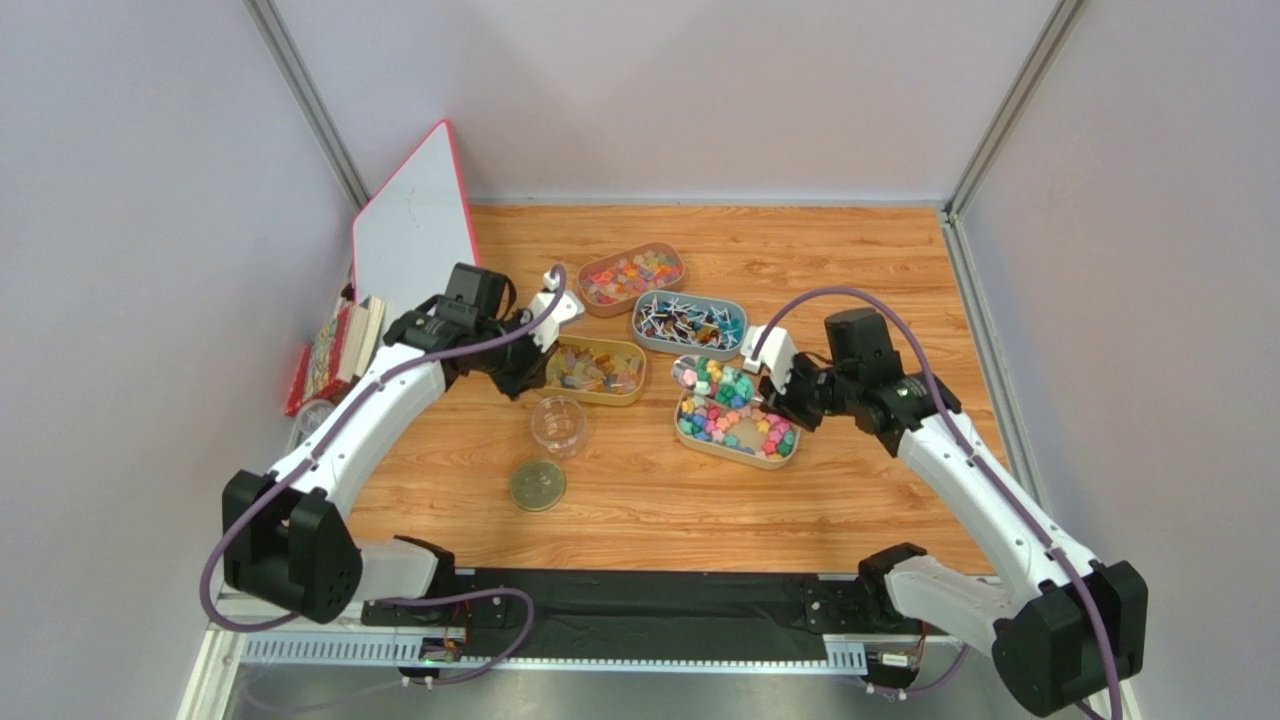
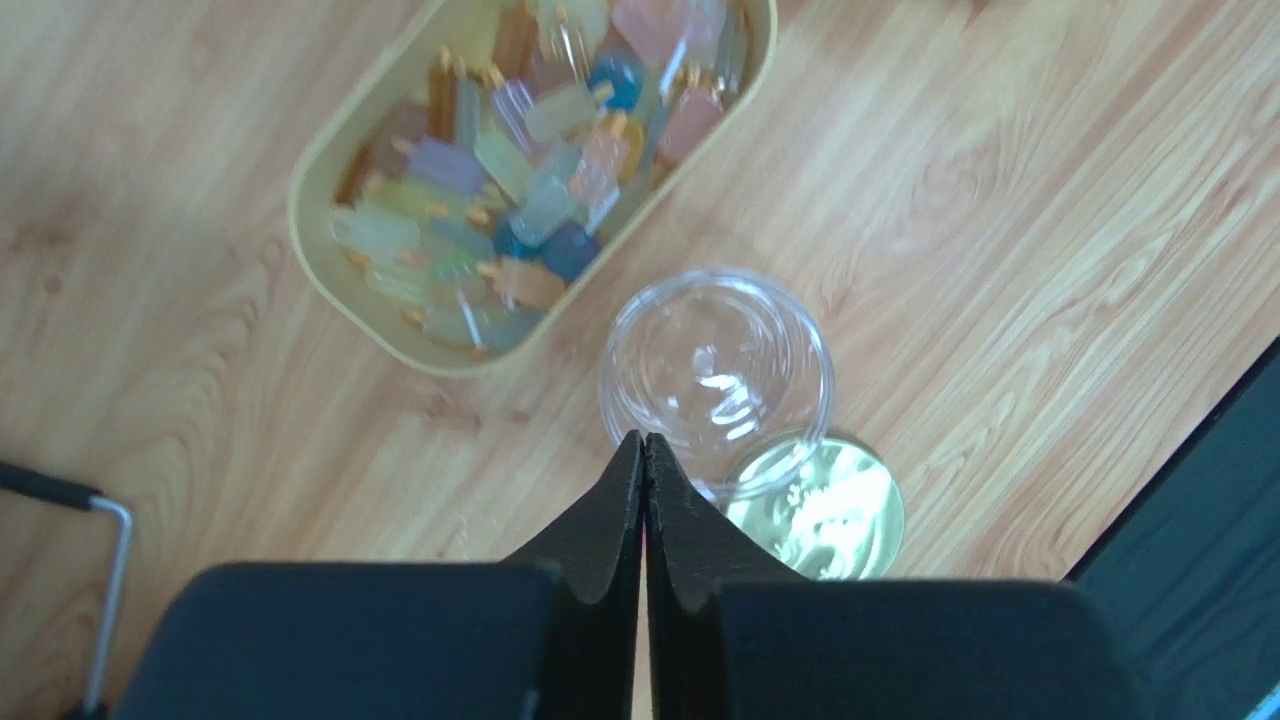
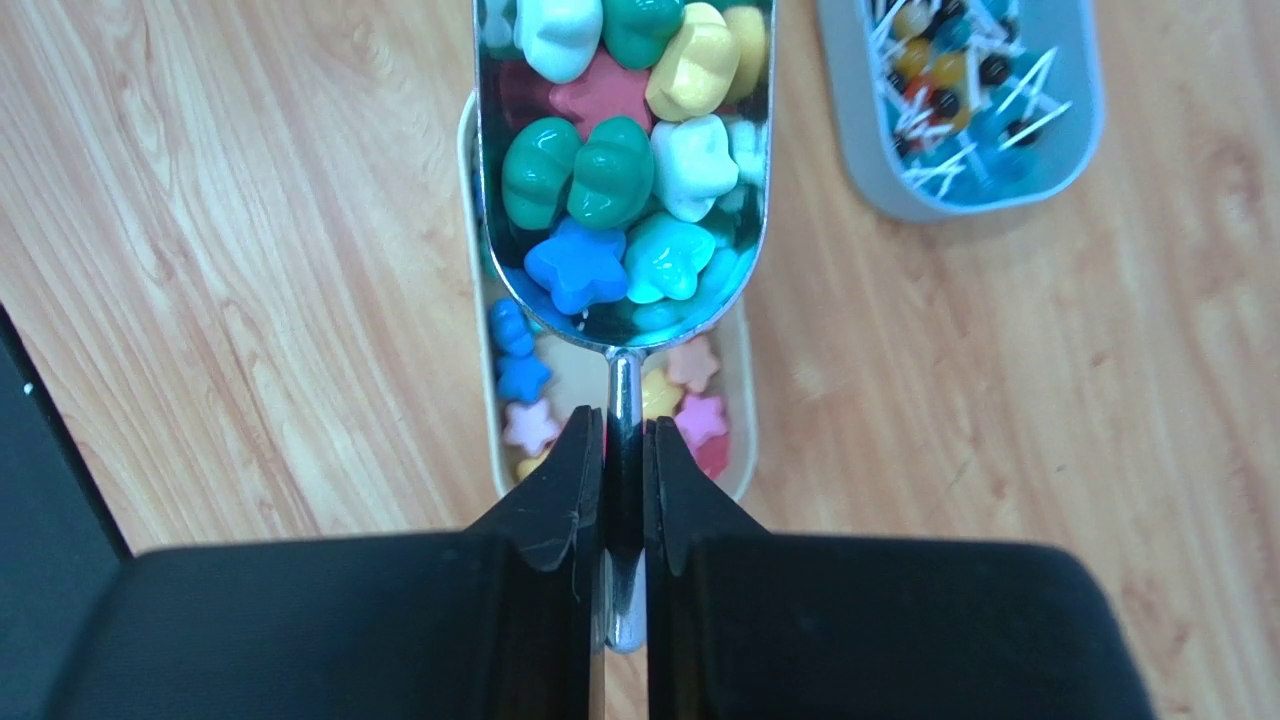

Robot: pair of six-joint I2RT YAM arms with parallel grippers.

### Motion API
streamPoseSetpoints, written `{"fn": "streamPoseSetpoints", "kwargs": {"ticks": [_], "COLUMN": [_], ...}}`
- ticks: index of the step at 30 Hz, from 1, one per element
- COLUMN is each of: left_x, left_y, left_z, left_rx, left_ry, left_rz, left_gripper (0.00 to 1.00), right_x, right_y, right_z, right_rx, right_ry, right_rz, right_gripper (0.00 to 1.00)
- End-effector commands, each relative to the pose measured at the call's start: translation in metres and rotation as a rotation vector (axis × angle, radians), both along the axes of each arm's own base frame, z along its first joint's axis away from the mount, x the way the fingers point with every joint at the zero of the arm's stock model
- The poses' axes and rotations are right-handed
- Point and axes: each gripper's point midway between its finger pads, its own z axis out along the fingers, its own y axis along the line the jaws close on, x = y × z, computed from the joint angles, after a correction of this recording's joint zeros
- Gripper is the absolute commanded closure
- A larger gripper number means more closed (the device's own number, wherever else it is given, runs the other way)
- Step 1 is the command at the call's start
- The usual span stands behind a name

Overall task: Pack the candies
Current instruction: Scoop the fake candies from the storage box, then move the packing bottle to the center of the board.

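The candies lie in four oval trays. Pastel amber ones [image 2: 519, 165] fill a tan tray [image 1: 597, 393], and red-orange ones [image 1: 631, 275] and blue-white wrapped ones [image 1: 688, 320] lie further back. My right gripper [image 3: 624, 435] is shut on the handle of a metal scoop [image 3: 624, 323]. The scoop is heaped with chunky green, blue, white and yellow candies [image 3: 609, 173] and hangs over their tan tray [image 3: 739, 413]. My left gripper [image 2: 645, 443] is shut, with nothing showing between its fingers. Its tips hover off the back-left rim of an empty clear jar [image 2: 717, 375].
The jar's lid [image 2: 827, 510] lies flat on the wood just beside the jar, towards the arms' bases. A white board with a red edge [image 1: 413, 225] leans at the back left, with stacked books [image 1: 338, 348] below it. A black strip [image 1: 646, 600] runs along the near edge.
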Motion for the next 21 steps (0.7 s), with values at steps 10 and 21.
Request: {"fn": "streamPoseSetpoints", "kwargs": {"ticks": [10, 21], "left_x": [-0.016, -0.015], "left_y": [0.002, -0.046], "left_z": [-0.051, -0.084], "left_rx": [0.016, 0.034], "left_ry": [0.020, 0.135], "left_rz": [-0.060, -0.173], "left_gripper": [1.00, 1.00], "right_x": [0.030, 0.019], "right_y": [0.027, 0.016], "right_z": [0.046, 0.041], "right_rx": [-0.007, -0.040], "right_ry": [-0.076, -0.086], "right_rz": [0.095, 0.083], "right_gripper": [1.00, 1.00]}}
